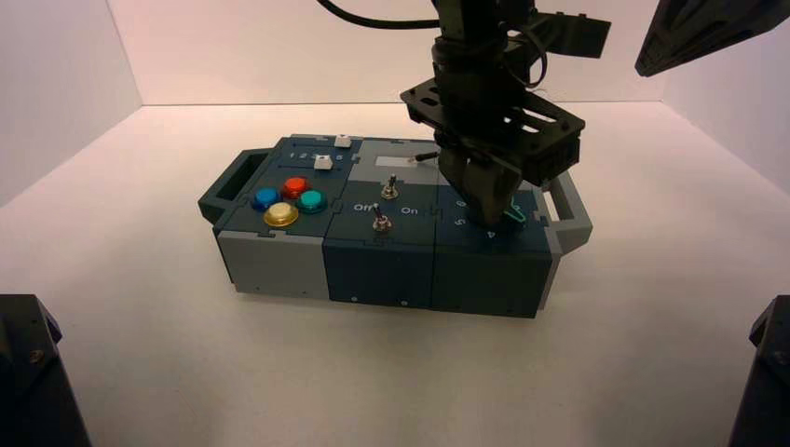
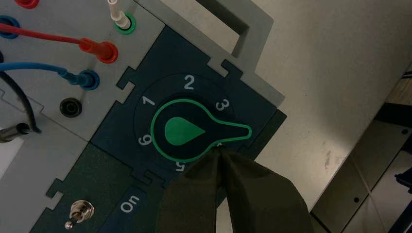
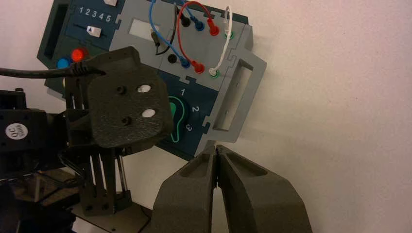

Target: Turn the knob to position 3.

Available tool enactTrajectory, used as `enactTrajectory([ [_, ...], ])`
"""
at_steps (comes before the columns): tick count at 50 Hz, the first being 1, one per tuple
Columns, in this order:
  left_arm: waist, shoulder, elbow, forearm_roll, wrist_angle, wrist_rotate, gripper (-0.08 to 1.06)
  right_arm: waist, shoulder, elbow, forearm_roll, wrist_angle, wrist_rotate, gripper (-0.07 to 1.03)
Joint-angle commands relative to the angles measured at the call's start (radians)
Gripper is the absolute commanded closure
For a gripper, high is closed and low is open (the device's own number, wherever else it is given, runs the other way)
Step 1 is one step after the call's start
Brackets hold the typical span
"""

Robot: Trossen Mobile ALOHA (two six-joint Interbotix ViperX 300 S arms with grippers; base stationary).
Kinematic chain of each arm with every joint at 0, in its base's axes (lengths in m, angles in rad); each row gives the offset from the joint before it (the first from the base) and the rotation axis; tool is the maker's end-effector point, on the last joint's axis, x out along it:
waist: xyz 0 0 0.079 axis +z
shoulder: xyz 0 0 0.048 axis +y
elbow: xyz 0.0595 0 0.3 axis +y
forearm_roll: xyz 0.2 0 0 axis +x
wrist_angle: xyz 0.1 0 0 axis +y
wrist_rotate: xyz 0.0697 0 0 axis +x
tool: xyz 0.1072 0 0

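The knob (image 2: pixel 183 131) is black with a green teardrop pointer, on the dark blue panel at the box's right end. It also shows in the high view (image 1: pixel 514 217), mostly under my left arm. Its outlined tip lies between the 3 (image 2: pixel 222 104) and the number half hidden by my fingers. My left gripper (image 2: pixel 219 150) is shut, with its fingertips together against the knob's rim near that tip. It stands over the knob in the high view (image 1: pixel 489 214). My right gripper (image 3: pixel 216 148) is shut and empty, held off the box's right end.
Two metal toggle switches (image 1: pixel 385 205) sit on the middle panel, one near the "On" lettering (image 2: pixel 128 204). Coloured push-buttons (image 1: pixel 289 200) are at the left end. Red, blue and white wires (image 3: pixel 187 36) plug into the grey back panel. The grey handle (image 1: pixel 570 209) juts out beside the knob.
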Motion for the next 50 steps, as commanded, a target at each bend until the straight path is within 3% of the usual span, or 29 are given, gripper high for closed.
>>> enactTrajectory([
  [1, -0.003, -0.017, -0.023, -0.002, -0.003, 0.002, 1.01, 0.002, 0.002, -0.035, 0.003, -0.003, -0.002, 0.99],
  [50, -0.025, 0.015, -0.074, 0.000, 0.025, 0.003, 1.01, 0.002, -0.002, -0.037, 0.003, -0.005, -0.002, 0.99],
])
